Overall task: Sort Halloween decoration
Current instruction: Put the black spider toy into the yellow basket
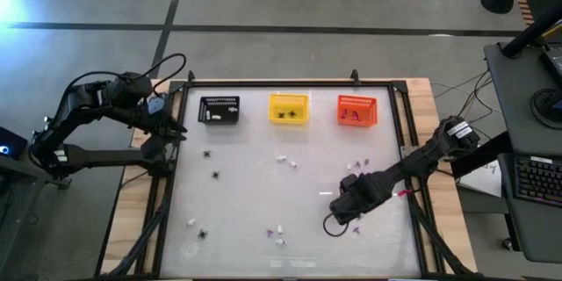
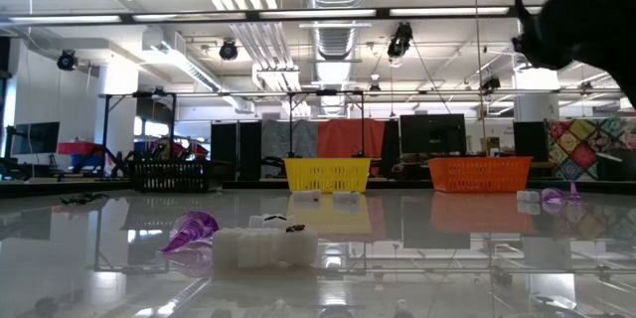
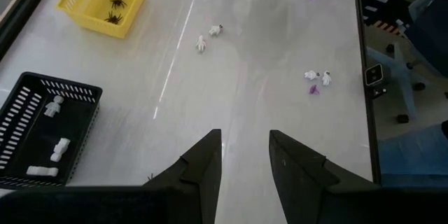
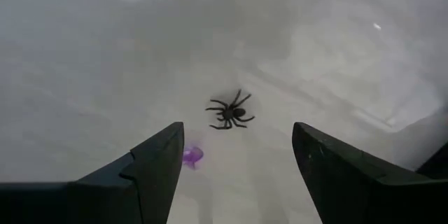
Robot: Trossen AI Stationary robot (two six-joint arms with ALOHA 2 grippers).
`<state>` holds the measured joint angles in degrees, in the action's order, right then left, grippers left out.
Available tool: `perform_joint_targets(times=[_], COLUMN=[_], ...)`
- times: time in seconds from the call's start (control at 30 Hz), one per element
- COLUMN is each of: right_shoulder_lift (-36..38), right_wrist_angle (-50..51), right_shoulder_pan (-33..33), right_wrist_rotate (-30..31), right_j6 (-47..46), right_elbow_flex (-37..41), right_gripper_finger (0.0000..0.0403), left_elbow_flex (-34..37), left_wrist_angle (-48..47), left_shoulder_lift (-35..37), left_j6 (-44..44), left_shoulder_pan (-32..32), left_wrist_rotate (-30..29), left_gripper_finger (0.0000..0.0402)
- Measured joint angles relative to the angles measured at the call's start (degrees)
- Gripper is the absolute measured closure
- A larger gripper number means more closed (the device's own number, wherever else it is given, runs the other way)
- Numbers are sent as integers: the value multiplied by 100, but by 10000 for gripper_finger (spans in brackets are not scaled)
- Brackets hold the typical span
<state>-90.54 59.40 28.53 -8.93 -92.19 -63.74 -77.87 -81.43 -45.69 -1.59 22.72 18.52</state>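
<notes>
My right gripper (image 4: 234, 175) hangs low over the front right of the table (image 1: 255, 202), jaws spread wide and empty, with a black spider (image 4: 229, 113) lying on the surface just ahead between my fingertips and a purple bit (image 4: 192, 155) beside one finger. My left gripper (image 3: 243, 175) waits at the table's left edge near the black basket (image 1: 219, 110), fingers parted, grasping nothing. White bits, spiders and purple bits lie scattered across the table; the yellow basket (image 1: 289, 108) holds spiders, the orange basket (image 1: 357, 111) purple bits.
</notes>
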Motion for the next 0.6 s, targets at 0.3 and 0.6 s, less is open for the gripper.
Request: perform_joint_targets(times=[0.3,0.6], right_shoulder_lift=[2,4], right_wrist_angle=[-1001,-1702], right_shoulder_pan=[299,341], right_wrist_rotate=[12,15], right_j6=[-639,-808], right_elbow_flex=[678,1160], right_gripper_finger=[145,145], left_elbow_flex=[0,0], left_wrist_angle=[17,64], left_shoulder_lift=[-13,-13], left_j6=[120,280], left_shoulder_pan=[0,0], left_wrist_rotate=[0,0], left_gripper_finger=[299,299])
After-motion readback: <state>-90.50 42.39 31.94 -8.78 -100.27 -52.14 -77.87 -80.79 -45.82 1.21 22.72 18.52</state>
